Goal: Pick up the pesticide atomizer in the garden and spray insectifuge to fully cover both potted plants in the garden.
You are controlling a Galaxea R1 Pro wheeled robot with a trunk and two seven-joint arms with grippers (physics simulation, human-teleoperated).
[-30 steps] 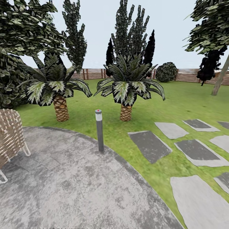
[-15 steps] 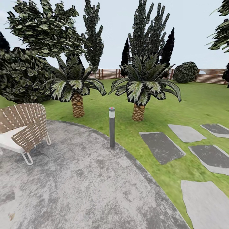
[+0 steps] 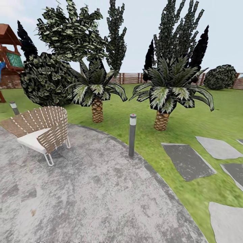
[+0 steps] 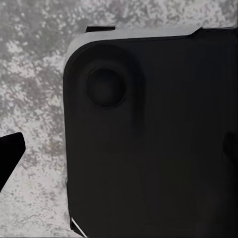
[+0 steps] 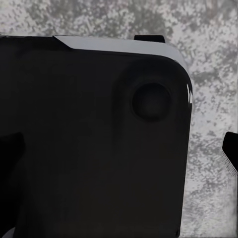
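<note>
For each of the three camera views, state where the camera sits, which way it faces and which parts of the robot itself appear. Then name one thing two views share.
Head view: high on the robot, facing forward over the grey patio towards a bollard light, a woven chair, two palms and the fence.
Left wrist view: by the left arm, facing down at a dark rounded body panel.
Right wrist view: mirrored, a similar dark panel.
Shared: both wrist views show mottled grey paving beside the panel.

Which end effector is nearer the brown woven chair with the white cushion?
Left, probably: the brown woven chair sits ahead-left; both arms look tucked against a dark body panel.
</note>
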